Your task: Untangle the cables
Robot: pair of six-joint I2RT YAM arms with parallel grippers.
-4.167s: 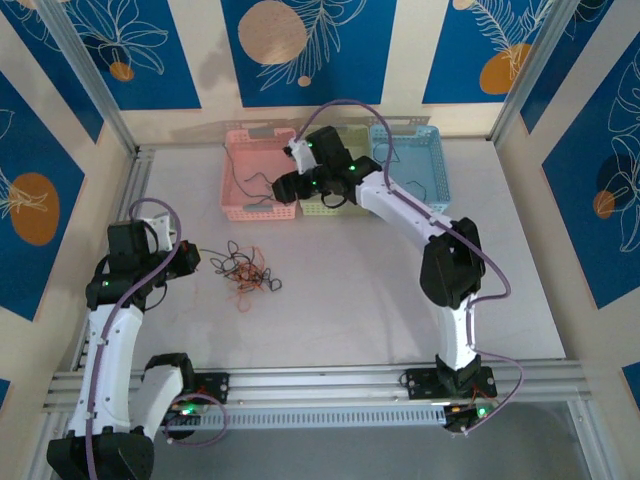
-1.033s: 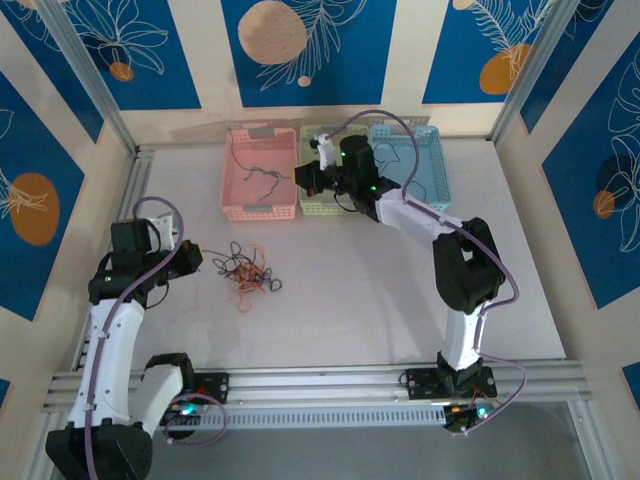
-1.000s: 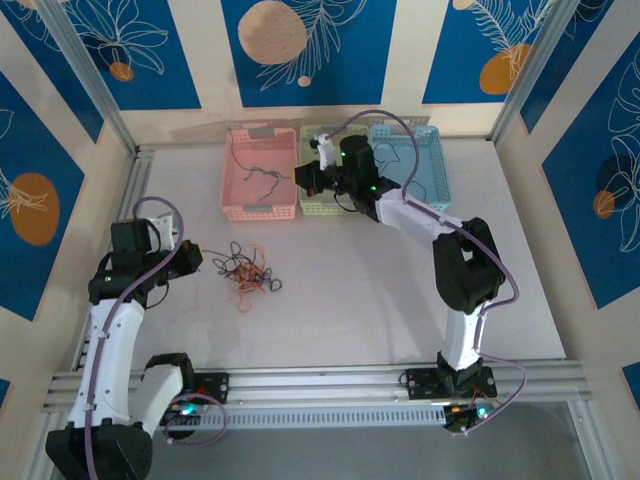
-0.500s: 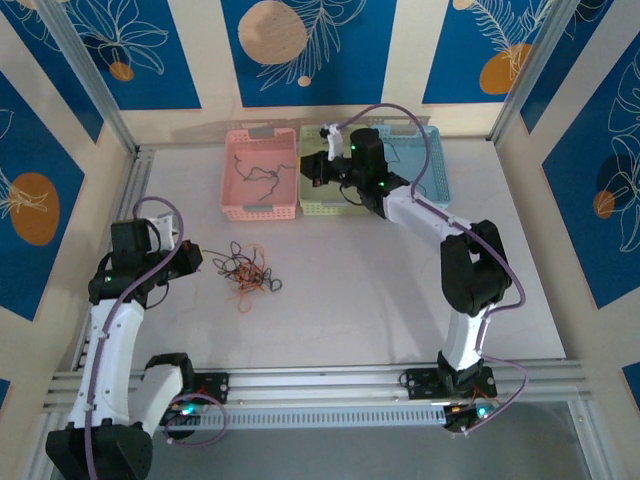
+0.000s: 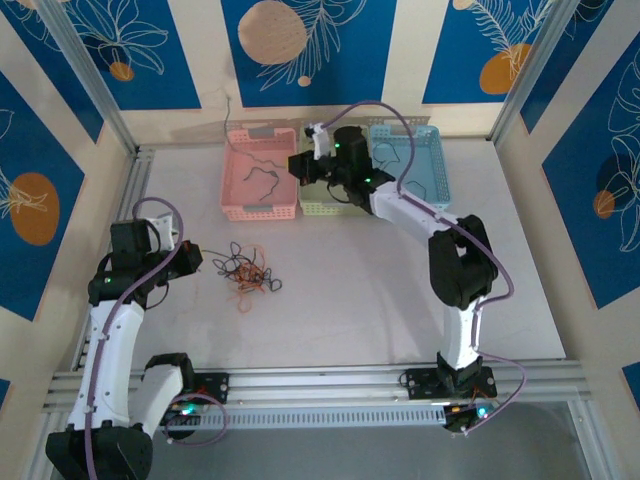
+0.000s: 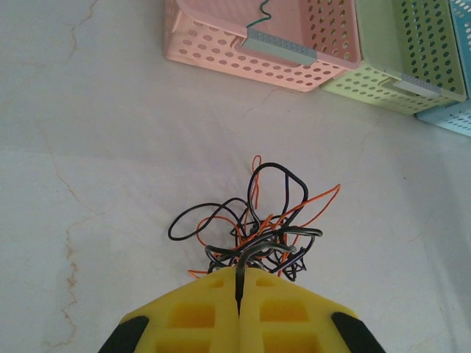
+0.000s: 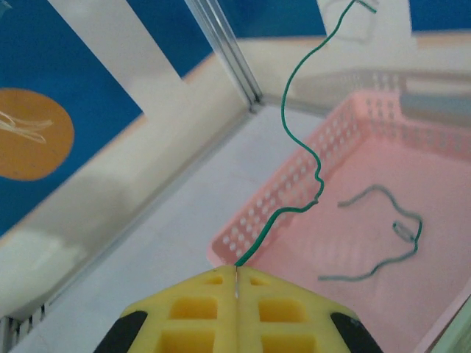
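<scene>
Nearest, by the left edge of the table [image 5: 350, 300], the left gripper [image 6: 239, 276] is clamped on a black strand [image 6: 250, 252] of the cables' clump [image 6: 257, 220]; pulling may tighten the knot. At the far edge, the right gripper [image 7: 237, 273] pinches a green wire [image 7: 294, 169] above the rim of the pink basket [image 7: 274, 209]; released, it may spring outside.

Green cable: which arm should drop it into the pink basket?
Right. Right pincer is shut on the green cable at the pink basket; left pincer is shut on a black strand of the clump, farther from the basket.
</scene>
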